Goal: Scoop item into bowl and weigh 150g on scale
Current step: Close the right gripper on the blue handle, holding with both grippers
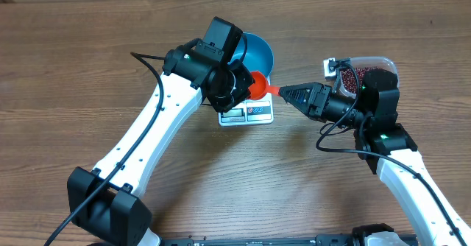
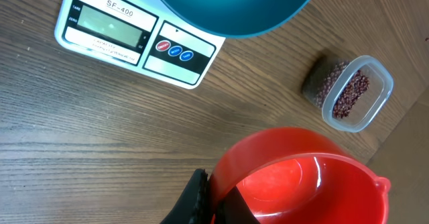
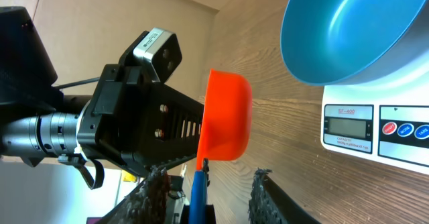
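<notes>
Wooden table (image 1: 73, 54), early going: left gripper (image 1: 237, 91) clenches the empty scoop (image 1: 257, 85), right gripper (image 1: 288, 93) gapes round its handle (image 1: 272, 89). Bowl (image 1: 257, 51) looks empty on the scale (image 1: 250, 114) just beyond; beans (image 1: 360, 75) unscooped behind the right.

The wooden table (image 2: 100, 130) bears the scale (image 2: 144, 36) and a clear tub (image 2: 379, 73).

A brown wood-grain tabletop (image 1: 73, 69) fills the overhead view, its grain running left to right under even light with soft shadows. In the right wrist view, a plain tan surface (image 3: 134, 3) stands beyond its edge; whether it is a wall is unclear.
</notes>
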`<state>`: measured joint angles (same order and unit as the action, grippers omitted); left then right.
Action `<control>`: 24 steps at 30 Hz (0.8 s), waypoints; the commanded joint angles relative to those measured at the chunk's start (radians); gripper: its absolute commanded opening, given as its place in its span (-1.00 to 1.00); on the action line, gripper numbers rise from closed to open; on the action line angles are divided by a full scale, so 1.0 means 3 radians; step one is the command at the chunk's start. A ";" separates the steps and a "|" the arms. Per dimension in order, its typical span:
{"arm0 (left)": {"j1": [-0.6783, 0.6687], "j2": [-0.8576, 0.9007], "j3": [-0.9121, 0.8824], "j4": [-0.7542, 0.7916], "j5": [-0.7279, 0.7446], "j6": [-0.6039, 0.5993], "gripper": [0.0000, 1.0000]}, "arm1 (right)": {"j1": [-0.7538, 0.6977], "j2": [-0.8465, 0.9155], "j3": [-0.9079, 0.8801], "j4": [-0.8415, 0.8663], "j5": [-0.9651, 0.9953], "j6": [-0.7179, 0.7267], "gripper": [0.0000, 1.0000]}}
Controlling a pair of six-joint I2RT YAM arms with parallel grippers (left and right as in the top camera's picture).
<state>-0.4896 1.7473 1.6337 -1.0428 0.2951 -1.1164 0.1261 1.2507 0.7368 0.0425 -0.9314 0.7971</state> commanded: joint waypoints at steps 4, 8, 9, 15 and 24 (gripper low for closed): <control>-0.0017 -0.0053 0.0062 0.0013 -0.0136 -0.0013 -0.91 | 0.0010 0.0009 0.0053 0.0014 -0.0043 -0.0041 -0.35; -0.0017 -0.0053 0.0062 0.0013 -0.0142 -0.0022 -0.91 | 0.0010 0.0009 0.0053 0.0014 -0.0046 -0.0042 -0.45; -0.0022 -0.0052 0.0062 0.0013 -0.0145 -0.0020 -0.92 | 0.0010 0.0009 0.0053 0.0014 -0.0046 -0.0042 -0.46; -0.0029 -0.0052 0.0062 0.0025 -0.0148 -0.0025 -0.91 | 0.0010 0.0009 0.0053 0.0015 -0.0080 -0.0043 -0.53; -0.0067 -0.0052 0.0062 0.0025 -0.0223 -0.0323 -0.92 | 0.0010 0.0009 0.0053 0.0017 -0.0095 -0.0039 -0.53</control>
<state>-0.4927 1.7473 1.6333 -1.0386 0.2497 -1.1698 0.1261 1.2507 0.7368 0.0425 -0.9466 0.7887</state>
